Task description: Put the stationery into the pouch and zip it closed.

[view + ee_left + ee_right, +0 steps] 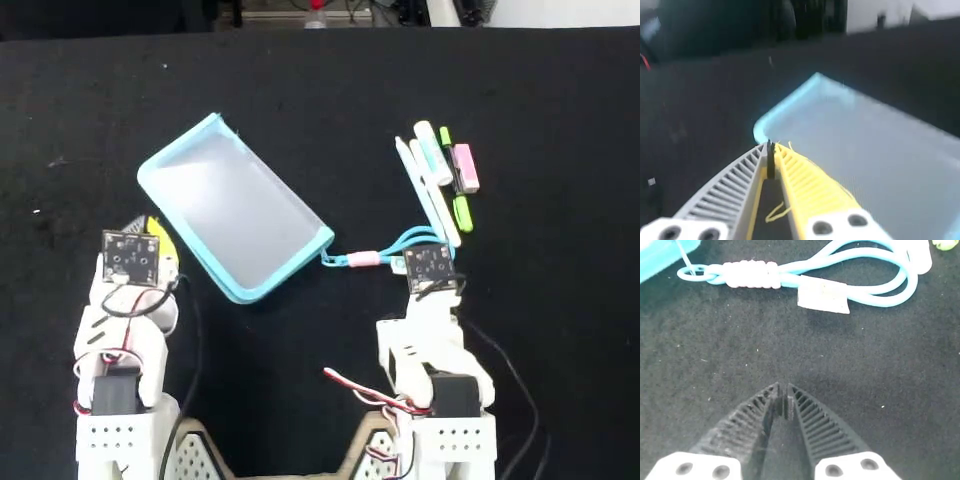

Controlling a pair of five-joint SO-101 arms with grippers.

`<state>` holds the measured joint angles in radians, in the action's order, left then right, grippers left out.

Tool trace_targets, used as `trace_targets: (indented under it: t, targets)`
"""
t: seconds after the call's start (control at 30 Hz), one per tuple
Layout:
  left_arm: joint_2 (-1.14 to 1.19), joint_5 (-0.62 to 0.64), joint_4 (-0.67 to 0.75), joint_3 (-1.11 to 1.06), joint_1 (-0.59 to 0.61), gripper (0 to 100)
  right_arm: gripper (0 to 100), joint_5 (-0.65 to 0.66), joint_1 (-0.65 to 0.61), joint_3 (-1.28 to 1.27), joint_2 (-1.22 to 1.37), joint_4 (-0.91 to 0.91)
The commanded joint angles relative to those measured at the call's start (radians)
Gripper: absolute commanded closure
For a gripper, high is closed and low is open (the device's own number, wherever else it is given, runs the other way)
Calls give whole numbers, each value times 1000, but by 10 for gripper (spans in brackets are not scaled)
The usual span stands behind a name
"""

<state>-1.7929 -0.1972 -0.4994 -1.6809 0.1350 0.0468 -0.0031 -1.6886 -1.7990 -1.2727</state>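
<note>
A light-blue translucent pouch (232,206) lies tilted on the black table, its zipper cord (385,252) with a pink wrap trailing to the right. Several pens and markers (438,180) lie together at the right, white, blue, green and pink. My left gripper (771,148) is shut and empty just short of the pouch (855,145) at its near-left corner. My right gripper (784,390) is shut and empty above bare table, a little short of the cord loop (805,282) and its white tag (823,294).
The black table (320,100) stretches wide behind the pouch and to both sides. The two arm bases (280,440) stand at the front edge with loose cables between them.
</note>
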Motion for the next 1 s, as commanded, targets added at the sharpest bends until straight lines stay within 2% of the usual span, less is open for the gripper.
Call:
trace_targets:
  t: [0.0,0.17,0.37,0.57,0.8,0.97]
  targets:
    - [-3,14,195,-19,10,970,986,0,15,2,-39,-6]
    - [0,15,310,-19,2,970,986,0,15,2,-39,-6]
    - [6,14,333,-19,4,970,985,0,9,2,-39,-6]
    - [6,14,221,-19,10,970,986,-3,11,2,-39,-6]
    - [0,20,54,-19,97,970,984,-8,8,2,-41,-3]
    - [5,20,48,-19,102,970,983,0,-34,2,-41,183]
